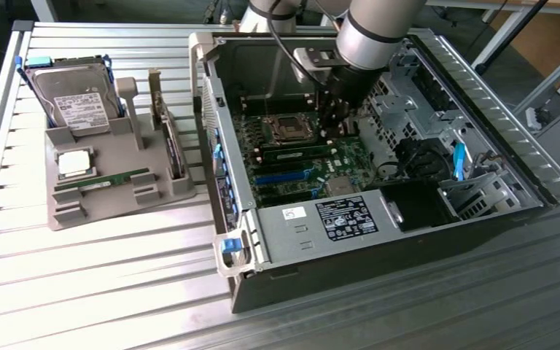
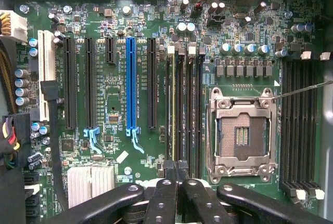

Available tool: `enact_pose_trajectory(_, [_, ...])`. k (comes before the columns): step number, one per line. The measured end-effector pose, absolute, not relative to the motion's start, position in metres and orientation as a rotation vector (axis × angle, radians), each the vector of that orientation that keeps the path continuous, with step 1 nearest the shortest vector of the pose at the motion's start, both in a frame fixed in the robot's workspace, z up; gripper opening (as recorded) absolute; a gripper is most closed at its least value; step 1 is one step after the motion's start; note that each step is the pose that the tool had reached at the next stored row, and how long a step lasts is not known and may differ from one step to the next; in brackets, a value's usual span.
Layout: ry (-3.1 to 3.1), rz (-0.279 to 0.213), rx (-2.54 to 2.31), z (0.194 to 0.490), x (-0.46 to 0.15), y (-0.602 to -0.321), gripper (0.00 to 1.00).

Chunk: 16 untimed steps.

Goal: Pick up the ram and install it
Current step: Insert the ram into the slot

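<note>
Tabletop [image 1: 95, 292] of metal slats is seen carrying everything in the exterior view. An open computer case [image 1: 378, 240] is laid on its side on it, toward the exterior view's right. The robot arm [image 1: 378, 29] is reached down into the case from above. A grey tray [image 1: 105, 211] is set beside the case, on the exterior view's left.

Inside the case the green motherboard [image 1: 343, 164] is exposed, and it is seen from close above in the wrist view [image 2: 114, 78]. A hard drive [image 1: 74, 95] is stood upright at the far end of the tray.

An empty processor socket [image 1: 285, 129] with its metal frame is found on the board [image 2: 242, 133], with black memory slots on both sides of it. A long blue slot [image 2: 130, 83] is set among black ones further along the board.

The ram [image 1: 294, 154] is placed in one of the memory slots just beside the socket, and is seen edge-on as a thin pale green line [image 2: 172, 104]. A spare green stick [image 1: 105, 180] is left lying flat on the tray, near a square silver chip [image 1: 74, 162].

The gripper [image 1: 332, 130] is clenched, its dark fingers drawn together [image 2: 174, 169] directly over one end of the ram. Nothing is grasped between them. Whether the tips are pressed onto the stick cannot be told.
</note>
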<state>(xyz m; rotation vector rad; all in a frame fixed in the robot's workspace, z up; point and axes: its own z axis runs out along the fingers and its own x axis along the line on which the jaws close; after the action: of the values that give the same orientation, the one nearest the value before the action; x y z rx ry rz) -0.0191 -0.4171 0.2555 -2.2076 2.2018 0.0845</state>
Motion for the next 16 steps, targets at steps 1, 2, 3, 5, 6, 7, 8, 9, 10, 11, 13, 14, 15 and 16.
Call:
enact_pose_trajectory(1, [2.202,0.084,-2.208,0.256,-0.019,-0.417,0.09])
enact_pose_trajectory(2, [2.202,0.084,-2.208,0.256,-0.018,-0.417,0.09])
enact_pose_trajectory(3, [2.202,0.084,-2.208,0.256,-0.012,-0.417,0.09])
enact_pose_trajectory(5, [2.202,0.084,-2.208,0.255,-0.01,-0.417,0.09])
enact_pose_trajectory(6, [2.202,0.085,-2.208,0.256,-0.009,-0.417,0.09])
enact_pose_trajectory(7, [2.202,0.085,-2.208,0.255,-0.008,-0.417,0.09])
enact_pose_trajectory(8, [2.202,0.085,-2.208,0.255,-0.007,-0.417,0.09])
enact_pose_trajectory(9, [2.202,0.085,-2.208,0.256,-0.006,-0.417,0.09])
enact_pose_trajectory(10, [2.202,0.085,-2.208,0.255,-0.005,-0.417,0.09])
enact_pose_trajectory(11, [2.202,0.085,-2.208,0.255,-0.005,-0.417,0.09])
enact_pose_trajectory(13, [2.202,0.085,-2.208,0.256,-0.004,-0.417,0.09])
enact_pose_trajectory(14, [2.202,0.085,-2.208,0.255,-0.003,-0.417,0.09])
enact_pose_trajectory(15, [2.202,0.085,-2.208,0.256,-0.002,-0.417,0.09])
enact_pose_trajectory(16, [2.202,0.085,-2.208,0.255,-0.001,-0.417,0.09])
